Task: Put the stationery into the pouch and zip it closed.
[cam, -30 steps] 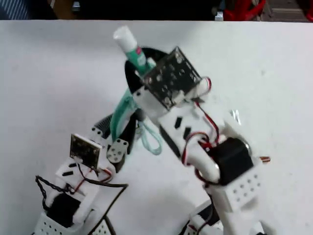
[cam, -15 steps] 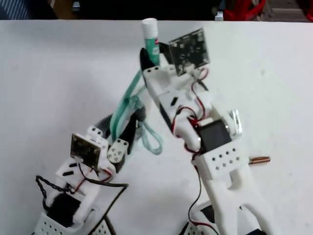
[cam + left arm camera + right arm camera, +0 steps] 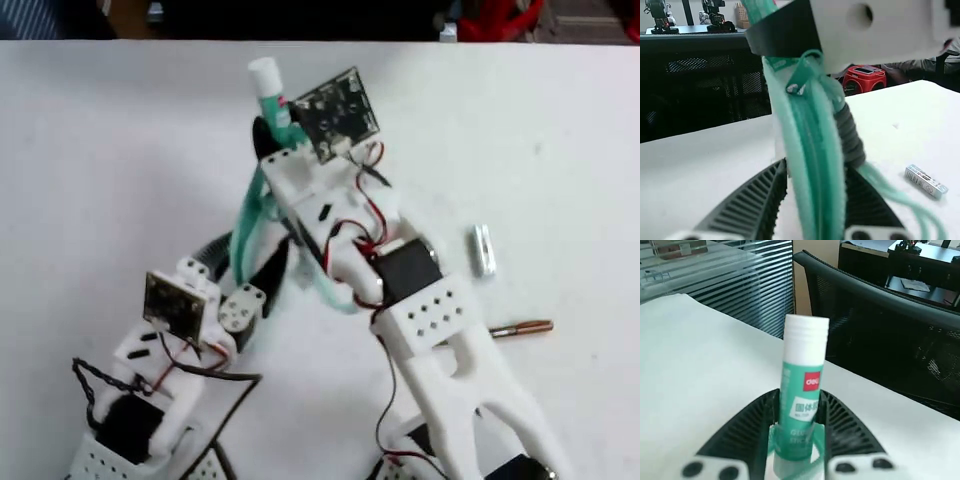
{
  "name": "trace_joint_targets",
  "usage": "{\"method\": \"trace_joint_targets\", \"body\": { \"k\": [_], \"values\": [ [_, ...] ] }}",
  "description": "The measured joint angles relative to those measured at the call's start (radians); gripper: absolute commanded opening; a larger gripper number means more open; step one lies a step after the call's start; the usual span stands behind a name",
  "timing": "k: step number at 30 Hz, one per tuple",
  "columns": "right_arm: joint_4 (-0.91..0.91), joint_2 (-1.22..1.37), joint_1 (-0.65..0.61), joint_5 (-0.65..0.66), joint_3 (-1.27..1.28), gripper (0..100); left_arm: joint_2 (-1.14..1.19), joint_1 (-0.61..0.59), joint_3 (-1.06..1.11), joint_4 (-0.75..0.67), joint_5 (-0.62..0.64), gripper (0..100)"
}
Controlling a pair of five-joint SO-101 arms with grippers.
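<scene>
Left gripper (image 3: 815, 172) is clamped on the teal translucent soft pouch (image 3: 807, 150) and holds it upright off the white table (image 3: 120, 150). The pouch strap loops trail down toward the tabletop. In the high view the same left gripper (image 3: 262, 272) sits at the pouch's lower part, with the pouch (image 3: 245, 220) rising from it toward the other arm. Right gripper (image 3: 798, 400) is closed on the white-capped, green-labelled cylindrical glue stick (image 3: 802, 390), cap end pointing away from the jaws. A teal edge shows around the stick's base, so it looks to be at the pouch mouth, but I cannot tell if it is inside. In the high view the right gripper (image 3: 272, 135) is right at the pouch top. Further right, on the table and well apart from the pouch, lie 1 small silvery block (image 3: 482, 250) and 1 slim coppery pen-like stick (image 3: 520, 328). Risks, as I judge them: the left pinch may be squeezing the mouth narrow, so the stick could snag on the rim. Pushing hard could drag the pouch out of the clamp. Letting go early would drop the stick and it could roll away. 2 items are not yet packed and the zip is not yet done.
</scene>
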Motion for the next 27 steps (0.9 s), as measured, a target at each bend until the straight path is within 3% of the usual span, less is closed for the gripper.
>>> {"method": "trace_joint_targets", "body": {
  "k": [7,13,27],
  "values": [
    [-0.003,-0.064,-0.011,0.003,0.068,2.4,0.000,0.000,0.002,0.000,0.002,10],
    [0.114,-0.150,-0.018,0.005,0.091,27.9,0.002,-0.002,0.002,0.002,0.003,6],
    [0.278,-0.292,0.005,0.008,-0.028,24.8,0.002,-0.006,0.008,0.000,0.003,8]
  ]
}}
